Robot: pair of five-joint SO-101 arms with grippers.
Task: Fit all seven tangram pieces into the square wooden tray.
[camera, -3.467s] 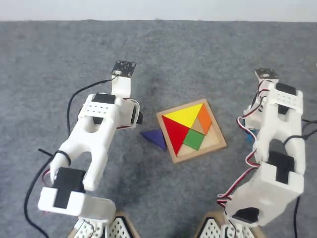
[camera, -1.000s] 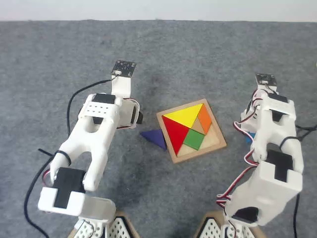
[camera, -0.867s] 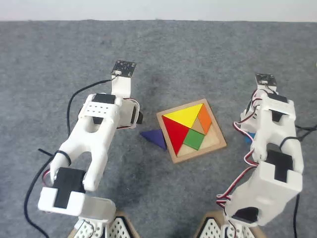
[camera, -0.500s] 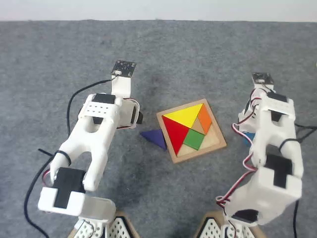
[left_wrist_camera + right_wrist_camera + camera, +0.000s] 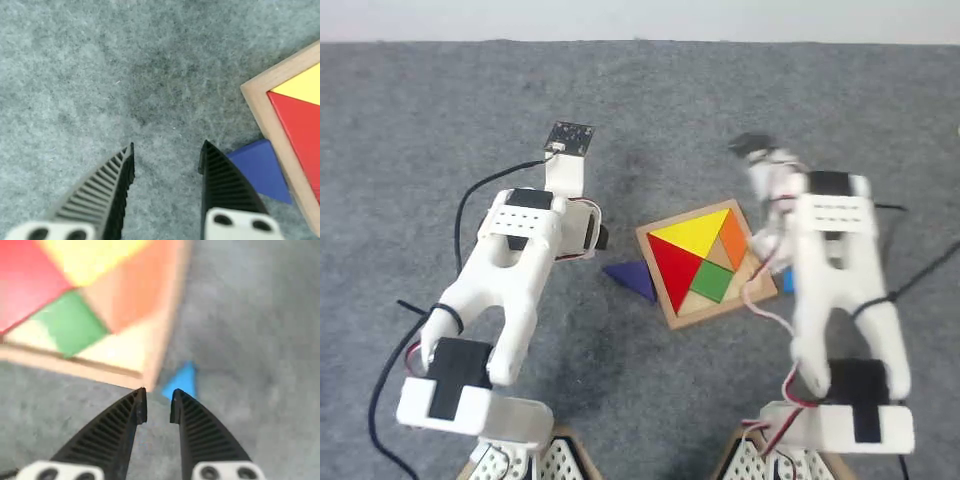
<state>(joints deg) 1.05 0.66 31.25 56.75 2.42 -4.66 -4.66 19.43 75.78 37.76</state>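
The square wooden tray (image 5: 757, 292) lies mid-table holding a yellow triangle (image 5: 695, 235), a red triangle (image 5: 672, 265), an orange piece (image 5: 734, 238) and a green square (image 5: 712, 281); bare wood shows beside them. A dark blue triangle (image 5: 632, 278) lies on the carpet against the tray's left side; in the left wrist view this triangle (image 5: 257, 167) is just beside one finger of my open left gripper (image 5: 167, 150). A small light blue piece (image 5: 182, 382) is held up near the tray's right corner (image 5: 150, 375). My right gripper (image 5: 158, 395) holds it in its fingertips.
Grey carpet (image 5: 680, 110) covers the table, with free room behind and in front of the tray. The left arm (image 5: 510, 270) stretches along the left side, and the right arm (image 5: 835, 270) leans in over the tray's right edge.
The right arm has swung from the table's right side in toward the tray and now carries the light blue piece. The left arm and the other pieces have not moved.
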